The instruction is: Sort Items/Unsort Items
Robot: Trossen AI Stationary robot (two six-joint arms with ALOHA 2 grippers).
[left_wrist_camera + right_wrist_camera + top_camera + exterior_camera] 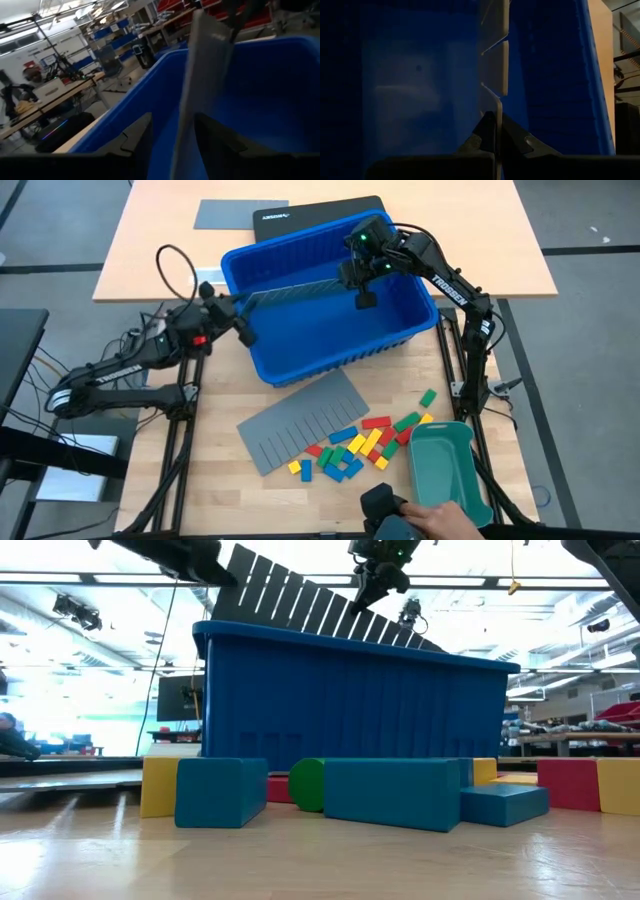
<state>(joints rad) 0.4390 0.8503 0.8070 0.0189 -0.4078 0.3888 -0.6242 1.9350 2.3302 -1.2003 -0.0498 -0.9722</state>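
A grey slotted divider sheet point(300, 290) stands on edge inside the blue bin point(300, 368), slanting up toward the bin's left end point(285, 595). My right gripper point(364, 300) is shut on it over the bin's right half. At the bin's left wall my left gripper point(172, 131) is open, a finger on either side of the sheet's left end point(200, 65), with a gap showing. The items, small red, yellow, green and blue blocks point(360, 445), lie loose on the table in front of the bin point(390, 790). The bin wall hides the sheet's lower edge. My right gripper pinches a tab of the sheet's slotted upper edge point(496, 117) between its two fingers. The fingers come slanting down from above, one on each face of the sheet. The sheet stands on edge and tilted; whether its lower edge rests on the bin floor cannot be told.
A second grey slotted sheet point(305, 415) lies flat on the table beside the blocks. A teal tray point(448, 465) sits near the front right corner. A person's hand point(440, 520) reaches in at the near edge. A dark flat case point(315, 215) lies behind the bin.
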